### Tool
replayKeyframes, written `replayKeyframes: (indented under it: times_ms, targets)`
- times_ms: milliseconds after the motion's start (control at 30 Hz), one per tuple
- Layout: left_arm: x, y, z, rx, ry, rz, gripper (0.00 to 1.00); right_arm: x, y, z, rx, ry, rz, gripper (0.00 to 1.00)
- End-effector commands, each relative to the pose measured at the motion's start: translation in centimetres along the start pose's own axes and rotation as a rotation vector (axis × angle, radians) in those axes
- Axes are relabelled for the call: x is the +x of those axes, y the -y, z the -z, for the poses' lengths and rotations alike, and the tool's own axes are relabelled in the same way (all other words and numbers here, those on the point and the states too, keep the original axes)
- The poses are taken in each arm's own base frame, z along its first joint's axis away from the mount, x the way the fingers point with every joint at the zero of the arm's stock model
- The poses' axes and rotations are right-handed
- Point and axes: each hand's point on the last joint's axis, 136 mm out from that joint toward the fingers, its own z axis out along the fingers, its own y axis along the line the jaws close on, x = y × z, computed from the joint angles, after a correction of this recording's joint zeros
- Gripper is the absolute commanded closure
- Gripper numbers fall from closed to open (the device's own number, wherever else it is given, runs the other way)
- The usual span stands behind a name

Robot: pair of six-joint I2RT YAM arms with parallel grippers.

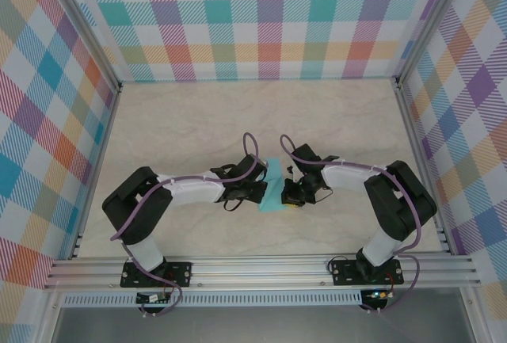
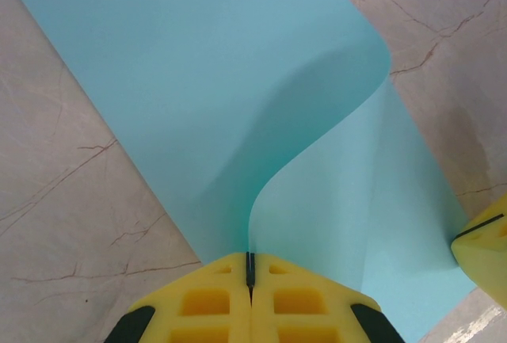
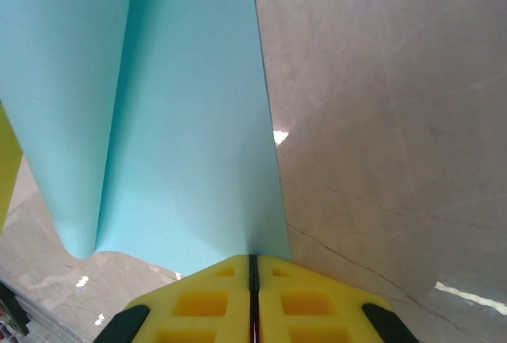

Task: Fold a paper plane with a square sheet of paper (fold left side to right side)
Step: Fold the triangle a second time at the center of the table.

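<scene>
The turquoise sheet of paper [image 1: 273,187] stands partly lifted off the marble table between the two arms. In the left wrist view the paper [image 2: 238,97] curls over in a soft bend, and one edge runs down into my left gripper [image 2: 250,268], which is shut on it. My right gripper [image 3: 253,268] is shut on the opposite edge of the paper [image 3: 182,145], which lies at the closed jaws as a single layer. From above, the left gripper [image 1: 260,188] and right gripper [image 1: 291,192] face each other, close on either side of the sheet.
The marble tabletop [image 1: 198,121] stretches behind and beside the arms, ringed by plaid walls [image 1: 261,18] and metal rails [image 1: 261,268]. A yellow finger of the right gripper [image 2: 483,248] shows at the right edge of the left wrist view.
</scene>
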Motion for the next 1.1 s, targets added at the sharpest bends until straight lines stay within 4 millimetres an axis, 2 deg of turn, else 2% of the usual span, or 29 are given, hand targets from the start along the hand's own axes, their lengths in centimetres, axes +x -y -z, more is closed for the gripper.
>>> replayKeyframes:
  times_ms: [0, 567, 1067]
  targets:
    - [-0.84, 0.03, -0.27, 0.001, 0.009, -0.010, 1.00, 1.36, 2.41, -0.63, 0.108, -0.051, -0.017, 0.91]
    - [-0.96, -0.31, -0.55, -0.016, 0.018, -0.009, 1.00, 1.39, 2.45, -0.69, 0.118, -0.055, -0.011, 0.91]
    - [-1.37, -0.11, 0.06, 0.000, 0.049, -0.008, 1.00, 1.44, 2.51, -0.76, 0.126, -0.058, -0.014, 0.90]
